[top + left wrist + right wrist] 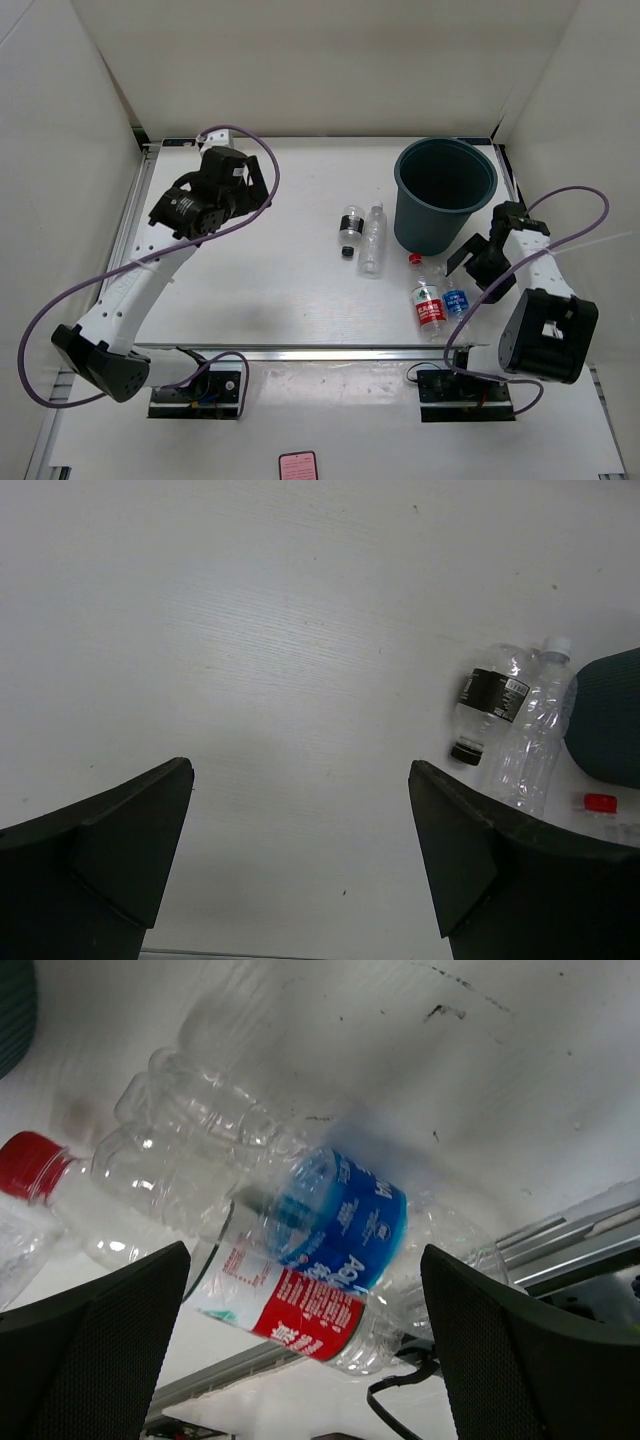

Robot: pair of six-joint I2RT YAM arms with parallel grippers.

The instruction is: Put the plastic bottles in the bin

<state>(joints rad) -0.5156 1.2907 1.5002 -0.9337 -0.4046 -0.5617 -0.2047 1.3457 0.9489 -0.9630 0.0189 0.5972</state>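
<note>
No bottle had reached the bin (435, 225); the blue-labelled bottle (345, 1210) lay ahead of the wide-open right gripper (305, 1260).

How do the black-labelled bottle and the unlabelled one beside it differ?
The black-labelled bottle has a dark band and black cap; the unlabelled bottle is bare with a white cap. The black-labelled bottle is shorter than the unlabelled bottle. The black-labelled bottle's cap points the opposite way to the unlabelled bottle's. Both are clear, lying outside the bin.
</note>
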